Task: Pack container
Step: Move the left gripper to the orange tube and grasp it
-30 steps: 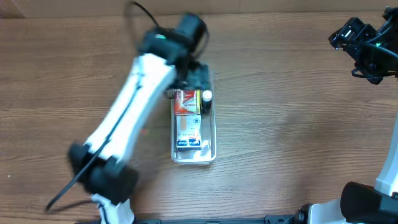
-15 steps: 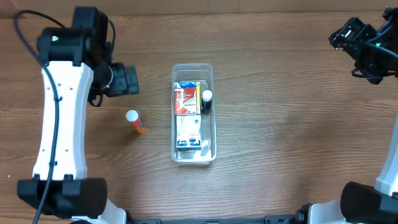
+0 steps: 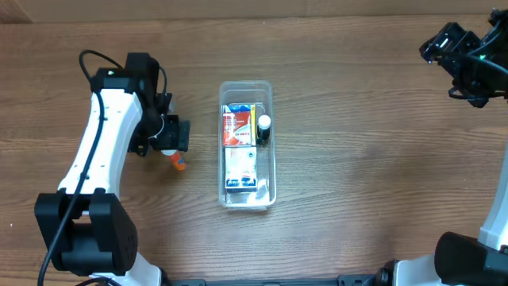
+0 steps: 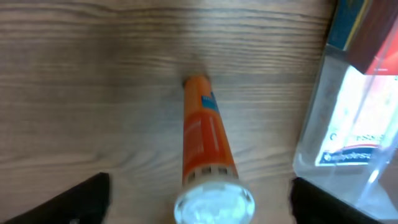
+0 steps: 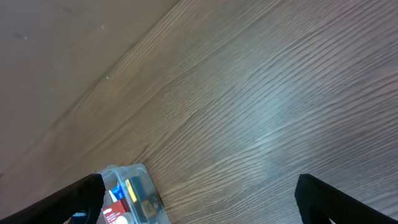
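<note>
The clear plastic container (image 3: pixel 271 135) lies lengthwise at the table's middle, holding small red, white and blue boxes and a dark bottle with a white cap (image 3: pixel 263 127). An orange tube with a white cap (image 4: pixel 205 146) stands upright on the wood left of the container; its orange body and part of its cap show under my left gripper in the overhead view. My left gripper (image 3: pixel 168 141) is open, with one finger on each side of the tube's cap (image 4: pixel 214 202). My right gripper (image 3: pixel 444 44) is open and empty at the far right, high above the table. The container's corner shows in both wrist views (image 4: pixel 323 134) (image 5: pixel 134 171).
The wooden table (image 3: pixel 373 159) spreads around the container. The left arm's white links (image 3: pixel 99 159) reach in from the front left edge. The right arm's base (image 3: pixel 468 258) sits at the front right corner.
My left arm has swung from over the container out to the far left and then came down over the orange tube, now straddling its cap. The right arm has not moved.
</note>
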You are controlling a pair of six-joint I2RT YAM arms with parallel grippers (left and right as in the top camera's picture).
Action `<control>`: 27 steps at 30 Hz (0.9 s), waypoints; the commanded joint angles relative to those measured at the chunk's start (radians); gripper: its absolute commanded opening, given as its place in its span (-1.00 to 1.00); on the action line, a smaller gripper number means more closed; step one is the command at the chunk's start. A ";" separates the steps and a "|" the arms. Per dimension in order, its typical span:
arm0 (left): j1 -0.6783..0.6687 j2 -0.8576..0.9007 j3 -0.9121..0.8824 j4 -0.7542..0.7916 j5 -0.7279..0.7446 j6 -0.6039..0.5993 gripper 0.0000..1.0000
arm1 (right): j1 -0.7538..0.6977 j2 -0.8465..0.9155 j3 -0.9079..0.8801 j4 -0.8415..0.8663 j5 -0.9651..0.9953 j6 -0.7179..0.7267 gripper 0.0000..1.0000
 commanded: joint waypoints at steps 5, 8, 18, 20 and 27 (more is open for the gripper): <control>0.000 0.005 -0.024 0.033 -0.016 0.025 0.60 | -0.002 -0.005 0.007 0.002 -0.008 -0.003 1.00; 0.000 0.005 -0.024 0.045 -0.016 0.025 0.51 | -0.002 -0.005 0.007 0.002 -0.008 -0.003 1.00; 0.000 0.005 -0.038 0.040 -0.015 0.024 0.01 | -0.002 -0.005 0.007 0.002 -0.008 -0.003 1.00; 0.000 0.005 -0.038 0.037 -0.014 0.019 -0.15 | -0.002 -0.005 0.007 0.002 -0.008 -0.003 1.00; -0.001 0.004 0.018 -0.025 -0.003 -0.006 -0.51 | -0.002 -0.005 0.007 0.002 -0.008 -0.003 1.00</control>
